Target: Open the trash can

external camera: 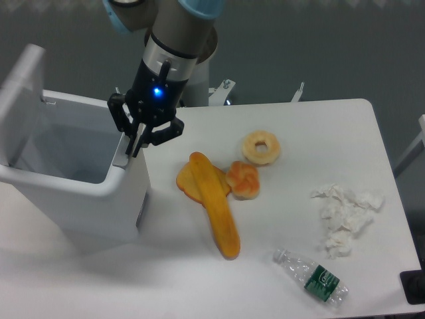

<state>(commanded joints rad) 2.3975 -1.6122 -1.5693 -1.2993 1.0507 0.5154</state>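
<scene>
The trash can (80, 199) is seen at the left side of the white worktop (279, 119), a large boxy white bin with rounded corners. Its lid (20, 100) is raised and stands nearly upright along the far-left edge, so the grey-white interior is exposed from above. The long axis of the bin is seen to run from the worktop's left toward the right, and the open mouth faces upward. A grey tab (121, 151) is seen on the rim at the right edge, opposite the hinged side.

The end effector (135, 143) is held directly over that right rim, pointing down, with a blue light lit on its black body. Its dark fingers (139, 141) are seen close together at the grey tab; whether anything is pinched between them cannot be told, and contact with the tab cannot be confirmed.

To the right of the trash can, well apart from it, a long orange-yellow banana-like piece (216, 212) lies on the worktop with a second orange slice under its upper end. An orange knotted bun (244, 181) touches it on the right, and a pale ring-shaped doughnut (261, 147) lies just beyond. Farther right, crumpled white tissue (345, 216) is seen, and a clear plastic bottle (312, 276) with a green label lies on its side near the front edge.
</scene>
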